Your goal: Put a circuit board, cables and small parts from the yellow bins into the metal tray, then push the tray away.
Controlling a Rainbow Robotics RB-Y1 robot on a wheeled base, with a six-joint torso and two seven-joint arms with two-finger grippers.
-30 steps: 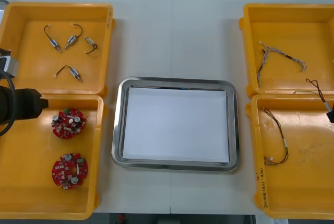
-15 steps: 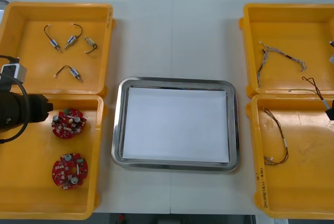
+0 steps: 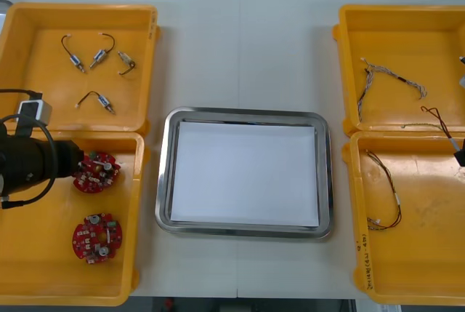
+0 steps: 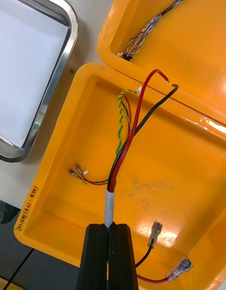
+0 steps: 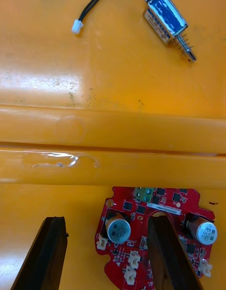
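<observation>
Two round red circuit boards lie in the near left yellow bin (image 3: 43, 254), the upper circuit board (image 3: 96, 172) and the lower one (image 3: 96, 237). My left gripper (image 3: 78, 162) hangs open at the upper board's left edge. In the left wrist view the gripper (image 5: 106, 252) straddles the edge of that board (image 5: 136, 229), with one finger (image 5: 169, 252) over it. At the table's right edge my right gripper (image 3: 459, 158) is shut on a red and black cable (image 3: 437, 118). That cable (image 4: 134, 125) rises from the gripper (image 4: 109, 226) above the near right bin (image 4: 188, 177).
The metal tray (image 3: 163, 174), white inside, sits in the middle; its rim (image 4: 56, 73) lies beside the near right bin. Small metal parts (image 3: 94, 57) lie in the far left bin. A blue and white cable (image 3: 389, 76) lies far right, another cable (image 3: 385, 196) near right.
My left gripper has moved right across the near left bin, up to the upper circuit board. The right gripper has stayed put with its cable, which has shifted slightly.
</observation>
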